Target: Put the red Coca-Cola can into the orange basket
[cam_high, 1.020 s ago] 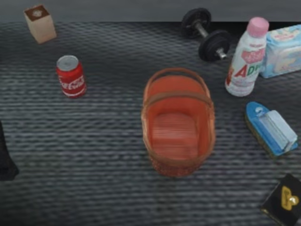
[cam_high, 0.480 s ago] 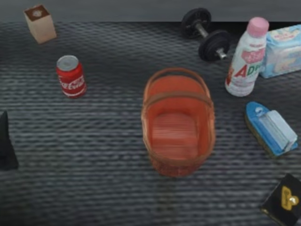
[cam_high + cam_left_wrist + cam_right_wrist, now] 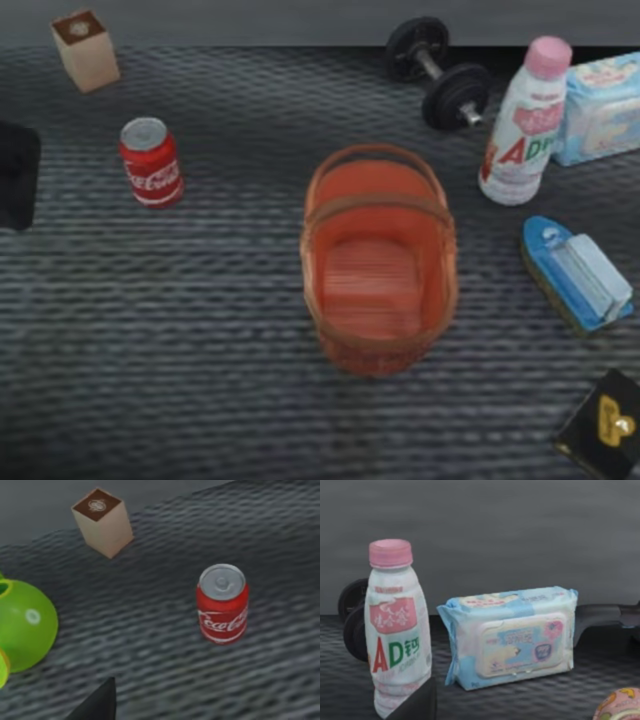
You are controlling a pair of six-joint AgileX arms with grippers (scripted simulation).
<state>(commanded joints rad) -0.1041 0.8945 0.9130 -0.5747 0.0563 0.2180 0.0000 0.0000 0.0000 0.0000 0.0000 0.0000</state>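
The red Coca-Cola can [image 3: 150,162] stands upright on the dark mat at the left, its silver top up; in the left wrist view the can [image 3: 222,604] is ahead of the camera. The orange basket [image 3: 440,262] sits in the middle of the table, with nothing inside and its handle arched across. My left gripper [image 3: 18,175] is a dark shape at the left edge, level with the can and apart from it; one finger [image 3: 102,705] shows, with bare mat beside it. Only one finger [image 3: 420,702] of the right gripper shows, near the white bottle.
A wooden block [image 3: 85,48] stands behind the can. A dumbbell [image 3: 440,72], a white pink-capped bottle [image 3: 522,125] and a wipes pack [image 3: 603,108] are at the back right. A blue object [image 3: 578,272] and a black box [image 3: 605,425] lie right of the basket. A green ball-like object [image 3: 22,625] shows in the left wrist view.
My left arm has moved along the left edge away from the front of the table, up to the level of the can. Nothing else has moved.
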